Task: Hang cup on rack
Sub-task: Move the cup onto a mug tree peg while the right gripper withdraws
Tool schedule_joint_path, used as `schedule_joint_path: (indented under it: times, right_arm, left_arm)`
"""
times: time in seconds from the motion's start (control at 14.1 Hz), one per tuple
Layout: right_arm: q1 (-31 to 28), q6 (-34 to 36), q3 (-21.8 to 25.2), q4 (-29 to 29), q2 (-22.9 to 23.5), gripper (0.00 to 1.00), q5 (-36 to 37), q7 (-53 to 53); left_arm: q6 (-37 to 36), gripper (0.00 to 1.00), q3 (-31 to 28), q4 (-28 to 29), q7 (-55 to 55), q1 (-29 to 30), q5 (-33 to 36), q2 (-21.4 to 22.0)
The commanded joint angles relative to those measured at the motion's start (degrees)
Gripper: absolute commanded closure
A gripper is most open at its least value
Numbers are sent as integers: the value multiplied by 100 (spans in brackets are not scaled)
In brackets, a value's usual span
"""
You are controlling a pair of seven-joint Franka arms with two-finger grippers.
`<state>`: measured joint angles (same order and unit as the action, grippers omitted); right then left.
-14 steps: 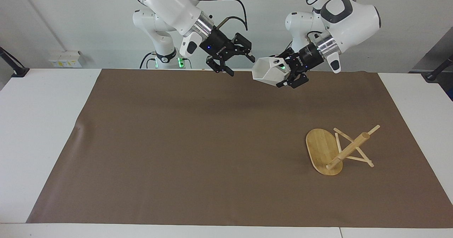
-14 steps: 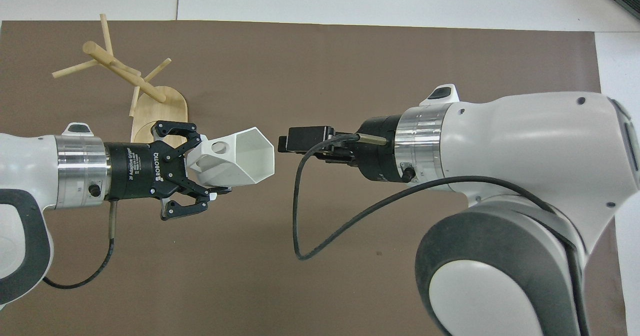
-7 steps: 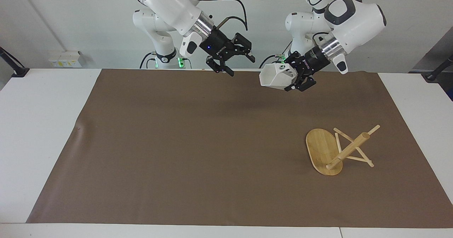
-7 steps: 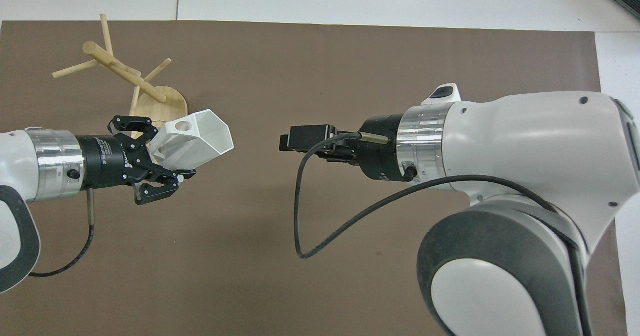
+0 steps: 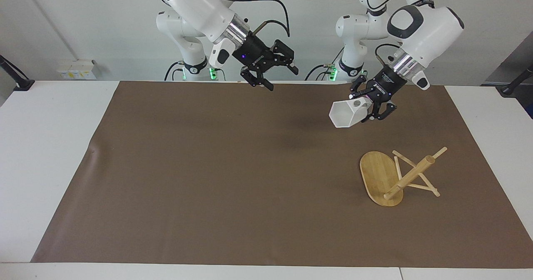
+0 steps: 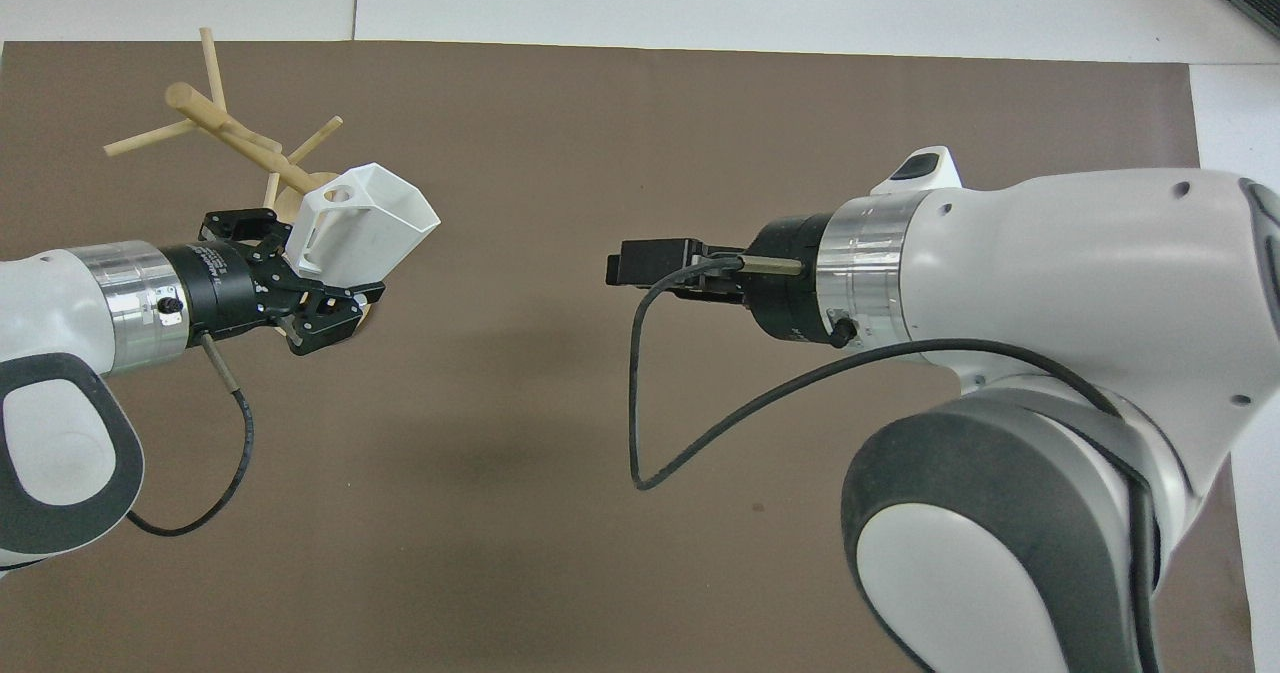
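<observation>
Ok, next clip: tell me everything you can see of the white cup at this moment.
The cup is small, matte white and faceted, with an angular mouth tapering to a narrower base and a blocky handle pierced by a round hole. It looks like plastic or ceramic. It is off the table, tipped on its side, mouth pointing away from the left tool, which is shut on its handle end. It hangs above the brown mat, over the spot just nearer the robots than the bamboo rack. Nothing else touches it.

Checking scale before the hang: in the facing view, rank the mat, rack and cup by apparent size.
1. Brown mat, largest by far.
2. Rack.
3. Cup, smallest; it is raised in the left hand, so its true size is less sure.
</observation>
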<state>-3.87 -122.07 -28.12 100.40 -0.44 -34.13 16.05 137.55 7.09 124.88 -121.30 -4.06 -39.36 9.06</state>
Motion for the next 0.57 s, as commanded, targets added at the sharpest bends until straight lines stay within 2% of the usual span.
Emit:
schedule_joint_path:
  times: [0.0,0.49]
  right_arm:
    - [-70,-81,79,14,26,0,345,21]
    - [-79,-63,755,14,18,0,468,-206]
  left_arm:
    - [631,100,-5,28,-543,-51,121,-228]
    - [1309,100,3,2,-631,-113,121,-492]
